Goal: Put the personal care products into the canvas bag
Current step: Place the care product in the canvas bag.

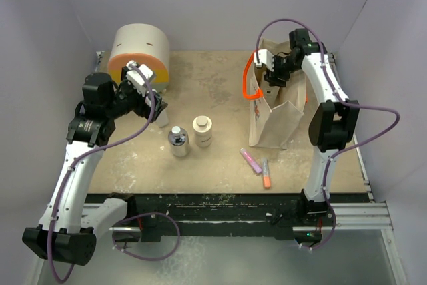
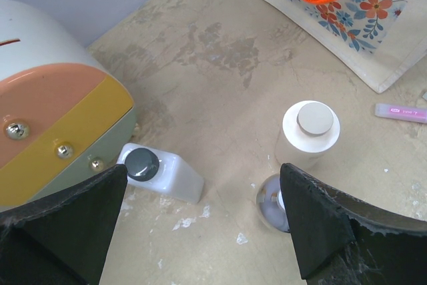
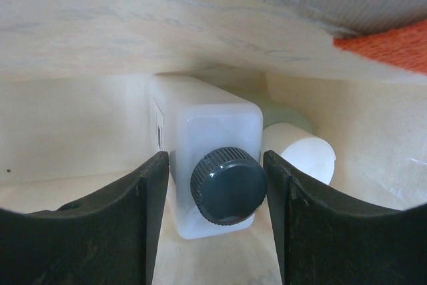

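My right gripper [image 1: 273,71] reaches down into the beige canvas bag [image 1: 273,121] with orange handles. Inside, a white bottle with a black cap [image 3: 207,145] lies between its jaws [image 3: 217,185], which stand open close along its sides. A cream-capped bottle [image 3: 300,151] lies next to it. My left gripper [image 1: 157,108] hangs wide open over the table [image 2: 203,171]. Below it are another white black-capped bottle [image 2: 163,173], a clear-grey bottle [image 2: 270,203] and a squat cream jar [image 2: 310,128]. In the top view the grey bottle [image 1: 177,141] and jar [image 1: 202,130] stand mid-table.
The round cream, orange and yellow drawer box [image 1: 139,48] stands at the back left, right behind the white bottle. A pink tube [image 1: 251,160] and an orange tube [image 1: 265,173] lie in front of the bag. Purple walls close the back and sides.
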